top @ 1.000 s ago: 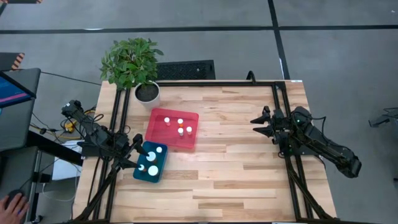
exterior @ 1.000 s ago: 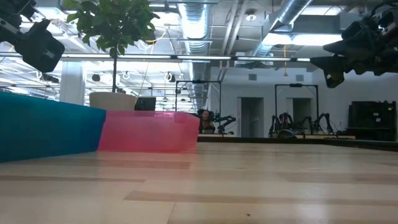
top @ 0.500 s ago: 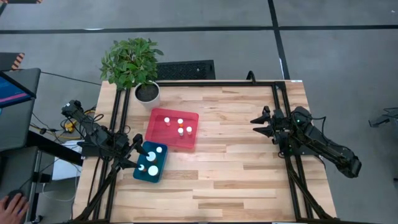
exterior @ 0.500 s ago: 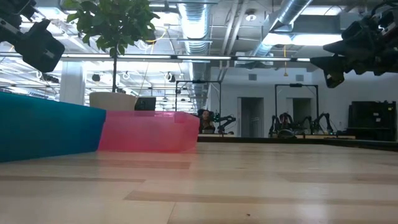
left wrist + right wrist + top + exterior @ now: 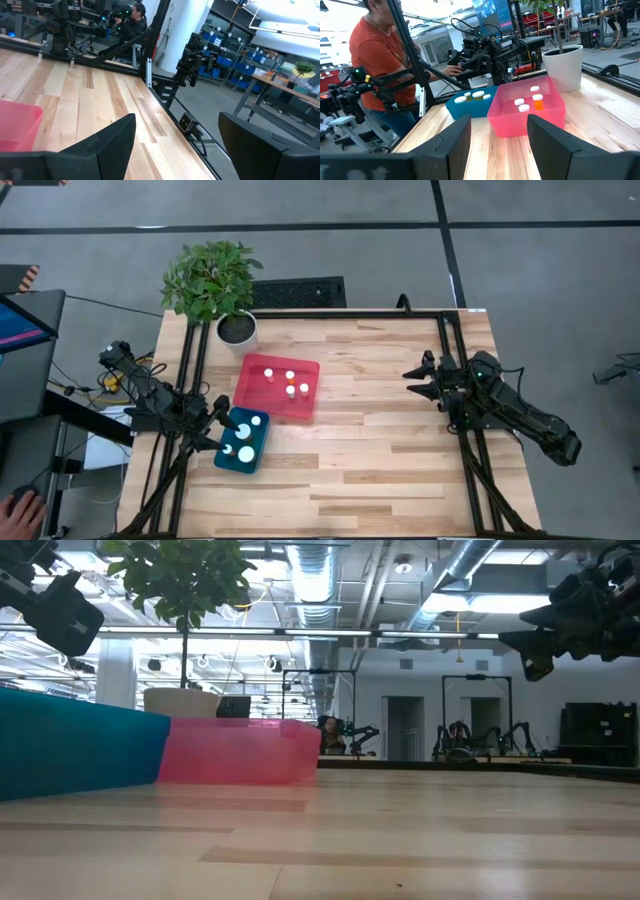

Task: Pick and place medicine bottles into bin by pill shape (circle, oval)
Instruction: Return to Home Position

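Observation:
Several white-capped medicine bottles stand in the pink tray (image 5: pixel 278 387), one showing orange (image 5: pixel 538 101). Others stand in the teal tray (image 5: pixel 242 440), also seen in the right wrist view (image 5: pixel 470 103). My left gripper (image 5: pixel 222 412) hovers open and empty at the table's left edge, beside the teal tray. My right gripper (image 5: pixel 415 377) hovers open and empty at the table's right side, pointing toward the trays. Both trays rest flat on the table.
A potted plant (image 5: pixel 215 285) in a white pot stands at the far left corner. Black frame rails (image 5: pixel 455 360) run along the table's edges. A person in an orange shirt (image 5: pixel 375 55) stands beyond the table's left side. Bare wood lies between the trays and my right gripper.

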`<state>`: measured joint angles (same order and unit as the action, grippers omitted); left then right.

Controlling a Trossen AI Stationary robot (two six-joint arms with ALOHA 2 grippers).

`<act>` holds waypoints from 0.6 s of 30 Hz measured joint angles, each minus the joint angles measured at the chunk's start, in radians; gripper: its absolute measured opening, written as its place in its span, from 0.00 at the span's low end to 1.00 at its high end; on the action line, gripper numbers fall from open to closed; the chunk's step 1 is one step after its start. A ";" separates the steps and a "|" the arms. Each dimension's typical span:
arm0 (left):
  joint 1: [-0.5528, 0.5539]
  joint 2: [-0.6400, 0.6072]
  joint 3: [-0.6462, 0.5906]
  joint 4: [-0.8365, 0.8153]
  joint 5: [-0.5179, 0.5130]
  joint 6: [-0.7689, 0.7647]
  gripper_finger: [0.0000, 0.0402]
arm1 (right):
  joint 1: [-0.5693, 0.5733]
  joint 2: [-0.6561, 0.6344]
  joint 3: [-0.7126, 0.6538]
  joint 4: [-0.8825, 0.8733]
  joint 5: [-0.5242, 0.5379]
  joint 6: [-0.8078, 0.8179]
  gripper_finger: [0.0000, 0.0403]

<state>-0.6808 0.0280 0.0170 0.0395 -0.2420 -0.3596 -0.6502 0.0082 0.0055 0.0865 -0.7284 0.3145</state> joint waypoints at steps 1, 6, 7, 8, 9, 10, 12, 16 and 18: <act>0.000 0.000 0.000 0.000 0.000 0.000 0.69 | 0.000 0.000 0.000 0.000 0.000 0.000 0.51; 0.000 0.000 0.000 0.000 0.000 0.000 0.69 | 0.000 0.000 0.000 0.000 0.000 0.000 0.52; 0.000 0.000 0.000 0.000 0.000 0.000 0.69 | 0.000 0.000 0.000 0.000 0.000 0.000 0.52; 0.000 0.000 0.000 0.000 0.000 0.000 0.69 | 0.000 0.000 0.000 0.000 0.000 0.000 0.52; 0.000 0.000 0.000 0.000 0.000 0.000 0.69 | 0.000 0.000 0.000 0.000 0.000 0.000 0.52; 0.000 0.000 0.000 0.000 0.000 0.000 0.69 | 0.000 0.000 0.000 0.000 0.000 0.000 0.52; 0.000 0.000 0.000 0.000 0.000 0.000 0.69 | 0.000 0.000 0.000 0.000 0.000 0.000 0.51; 0.000 0.000 0.000 0.000 0.000 0.000 0.69 | 0.000 0.000 0.000 0.000 0.000 0.000 0.52; 0.000 0.000 0.000 0.000 0.000 0.000 0.69 | 0.000 0.000 0.000 0.000 0.000 0.000 0.52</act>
<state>-0.6807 0.0280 0.0170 0.0395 -0.2420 -0.3595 -0.6502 0.0082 0.0055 0.0864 -0.7288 0.3143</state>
